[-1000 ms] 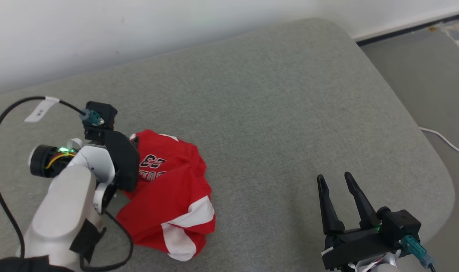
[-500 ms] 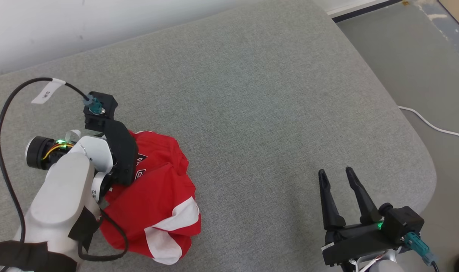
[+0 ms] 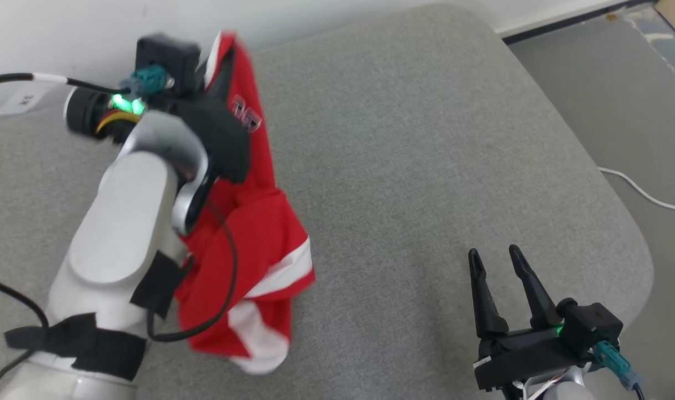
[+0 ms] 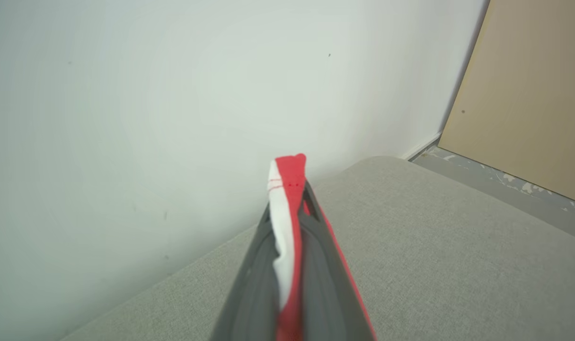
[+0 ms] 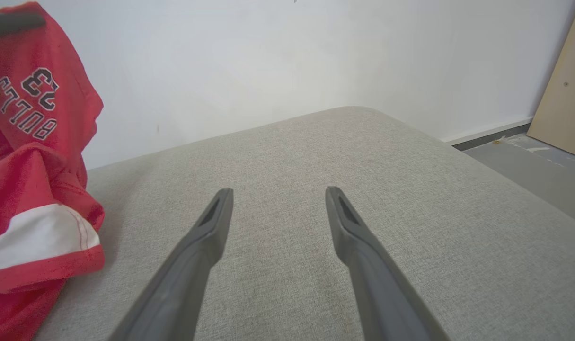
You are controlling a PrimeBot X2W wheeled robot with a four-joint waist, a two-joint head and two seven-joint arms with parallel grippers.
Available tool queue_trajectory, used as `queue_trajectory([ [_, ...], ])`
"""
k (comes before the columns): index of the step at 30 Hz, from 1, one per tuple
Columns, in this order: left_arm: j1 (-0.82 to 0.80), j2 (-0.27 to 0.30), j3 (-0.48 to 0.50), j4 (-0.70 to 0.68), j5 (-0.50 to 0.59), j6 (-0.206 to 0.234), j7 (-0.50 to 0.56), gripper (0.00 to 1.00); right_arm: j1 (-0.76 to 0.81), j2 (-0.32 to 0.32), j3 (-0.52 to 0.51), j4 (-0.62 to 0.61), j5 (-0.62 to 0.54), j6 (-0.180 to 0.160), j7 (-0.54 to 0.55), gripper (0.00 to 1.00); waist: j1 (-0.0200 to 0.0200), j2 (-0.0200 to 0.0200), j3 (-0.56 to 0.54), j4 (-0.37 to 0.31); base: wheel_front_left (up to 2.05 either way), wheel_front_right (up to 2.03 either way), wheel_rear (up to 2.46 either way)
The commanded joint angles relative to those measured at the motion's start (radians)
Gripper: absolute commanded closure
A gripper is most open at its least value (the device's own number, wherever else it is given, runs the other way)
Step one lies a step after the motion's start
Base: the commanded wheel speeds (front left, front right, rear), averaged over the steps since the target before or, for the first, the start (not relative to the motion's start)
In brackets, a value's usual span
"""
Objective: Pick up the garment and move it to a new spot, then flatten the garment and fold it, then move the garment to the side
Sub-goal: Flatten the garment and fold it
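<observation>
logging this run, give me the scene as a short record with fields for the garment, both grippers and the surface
garment: red and white fabric jersey with dark lettering, bunched, hanging from one pinched edge
left gripper: jaws shut on the jersey's red and white edge, raised near the white wall
right gripper: jaws open, empty, over the cushion, apart from the jersey
surface: grey fabric cushion, rounded corners
jersey's lower end: low by the cushion; contact unclear
beyond: grey floor, white cable
</observation>
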Motion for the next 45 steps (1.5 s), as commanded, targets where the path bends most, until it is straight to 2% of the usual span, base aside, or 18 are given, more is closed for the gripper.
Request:
queue_trajectory([
  [1, -0.017, -0.009, -0.005, -0.016, -0.008, -0.007, -0.023, 1.0, 0.002, 0.0, 0.003, 0.003, -0.008, -0.002, -0.001, 0.0, -0.0001, -0.0001, -0.014, 0.014, 0.0, 0.0, 0.0],
  [5, -0.052, -0.048, -0.032, -0.079, -0.036, -0.023, -0.098, 1.0, 0.007, 0.0, 0.006, 0.01, -0.018, -0.002, -0.001, 0.0, -0.0001, -0.0001, -0.039, 0.034, 0.0, 0.0, 0.0],
  [8, -0.039, -0.081, -0.081, -0.098, -0.099, -0.03, -0.099, 1.0, 0.012, 0.0, 0.011, 0.015, -0.024, -0.002, -0.001, 0.0, -0.0001, -0.0001, -0.054, 0.048, 0.0, 0.0, 0.0],
  [9, -0.029, -0.089, -0.099, -0.098, -0.117, -0.031, -0.101, 0.91, 0.011, 0.0, 0.016, 0.017, -0.025, -0.002, -0.001, 0.0, -0.0001, -0.0001, -0.057, 0.051, 0.0, 0.0, 0.0],
  [10, -0.014, -0.096, -0.115, -0.088, -0.139, -0.032, -0.097, 0.0, 0.009, 0.001, 0.021, 0.018, -0.025, -0.002, -0.001, 0.0, -0.0001, -0.0001, -0.059, 0.053, 0.0, 0.0, 0.0],
  [13, 0.021, -0.113, -0.202, -0.071, -0.201, -0.034, -0.109, 0.0, -0.002, 0.0, 0.033, 0.021, -0.019, -0.002, -0.001, 0.0, -0.0001, -0.0001, -0.059, 0.056, 0.0, 0.0, 0.0],
  [18, 0.086, -0.113, -0.375, -0.085, -0.395, -0.031, -0.06, 0.0, -0.01, 0.0, 0.037, 0.024, -0.017, -0.002, 0.0, 0.0, -0.0001, -0.0001, -0.056, 0.062, 0.0, 0.0, 0.0],
  [22, 0.097, -0.1, -0.382, -0.035, -0.468, -0.028, -0.06, 0.0, -0.005, 0.0, 0.027, 0.023, -0.023, -0.002, -0.001, 0.0, -0.0001, -0.0001, -0.056, 0.076, 0.0, 0.0, 0.0],
  [26, 0.041, -0.033, -0.356, 0.101, -0.393, 0.124, -0.067, 0.0, -0.008, 0.0, 0.037, 0.019, -0.024, -0.002, -0.001, 0.0, -0.0001, -0.0001, -0.049, 0.084, 0.0, 0.0, 0.0],
  [28, 0.025, -0.002, -0.353, 0.157, -0.376, 0.17, -0.046, 0.0, -0.017, 0.0, 0.046, 0.015, -0.017, -0.002, 0.0, 0.0, -0.0001, -0.0001, -0.038, 0.076, 0.0, 0.0, 0.0],
  [29, 0.02, 0.013, -0.351, 0.182, -0.376, 0.178, -0.031, 0.0, -0.021, 0.0, 0.053, 0.013, -0.013, -0.002, -0.001, 0.0, -0.0001, -0.0001, -0.03, 0.07, 0.0, 0.0, 0.0],
  [33, 0.016, 0.032, -0.343, 0.236, -0.401, 0.156, 0.013, 0.0, -0.021, 0.0, 0.055, 0.009, -0.004, -0.002, 0.0, 0.0, -0.0001, -0.0001, -0.005, 0.051, 0.0, 0.0, 0.0],
  [37, -0.006, 0.058, -0.338, 0.306, -0.401, 0.182, 0.057, 0.0, -0.033, 0.001, 0.055, 0.001, 0.006, -0.002, -0.001, 0.0, -0.0001, -0.0001, 0.034, 0.015, 0.0, 0.0, 0.0],
  [42, -0.017, 0.046, -0.324, 0.358, -0.436, 0.171, 0.095, 0.0, -0.035, 0.001, 0.047, -0.009, 0.02, -0.002, -0.001, 0.0, -0.0001, -0.0001, 0.065, -0.018, 0.0, 0.0, 0.0],
  [45, -0.016, 0.019, -0.296, 0.369, -0.48, 0.142, 0.106, 0.0, -0.033, 0.0, 0.044, -0.011, 0.024, -0.002, 0.0, 0.0, -0.0001, -0.0001, 0.069, -0.024, 0.0, 0.0, 0.0],
])
